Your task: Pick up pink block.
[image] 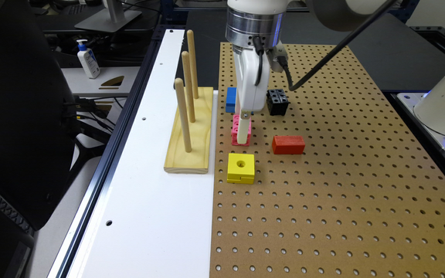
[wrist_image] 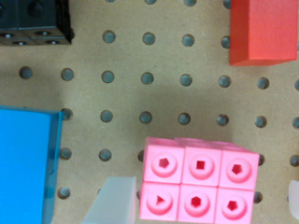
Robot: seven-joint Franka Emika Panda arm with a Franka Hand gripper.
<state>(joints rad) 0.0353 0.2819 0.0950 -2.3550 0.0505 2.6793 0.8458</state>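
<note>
Fingers [wrist_image: 114, 203] of my gripper [image: 242, 136] stood spread either side of the pink block [wrist_image: 198, 186] on the pegboard [image: 342, 193], near its white-board edge, neither finger touching it.

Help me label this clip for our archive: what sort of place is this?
Most likely a robotics lab bench. A robot arm's gripper works over a pegboard table set with test pieces such as a pink block and a wooden peg stand; a monitor base sits behind.
</note>
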